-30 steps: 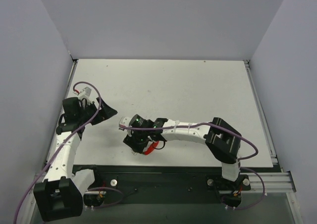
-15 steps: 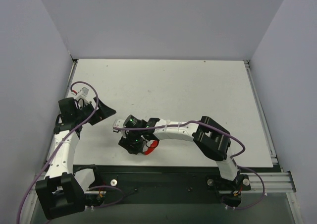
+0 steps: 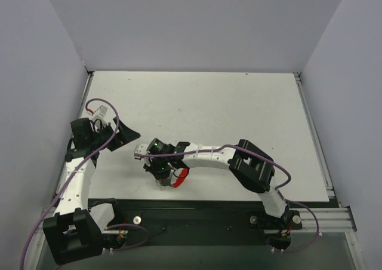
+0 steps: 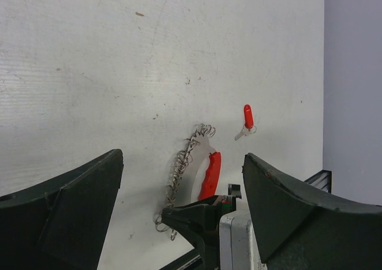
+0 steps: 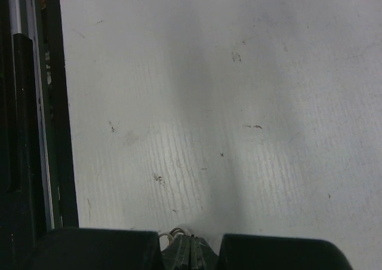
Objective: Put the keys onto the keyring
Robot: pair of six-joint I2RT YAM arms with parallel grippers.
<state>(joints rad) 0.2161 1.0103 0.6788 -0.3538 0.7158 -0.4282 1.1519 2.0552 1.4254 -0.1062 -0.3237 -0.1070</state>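
The right end effector [image 5: 190, 246] has just snapped closed from half open. Its fingers now meet at the near end of the keyring [image 4: 206, 173], and a loop of the beaded chain shows right beside them, so it appears to have the chain pinched. The arm has also crept slightly left and toward the near edge. The red band lies flat on the bench [image 3: 227, 103], just beyond the fingers. The key [image 4: 247, 116] lies a little apart from the band, untouched and not yet threaded. The left end effector [image 4: 183, 157] hangs wide open above the bench, holding nothing. With the ring apparently anchored, fetching the key looks like the next job.
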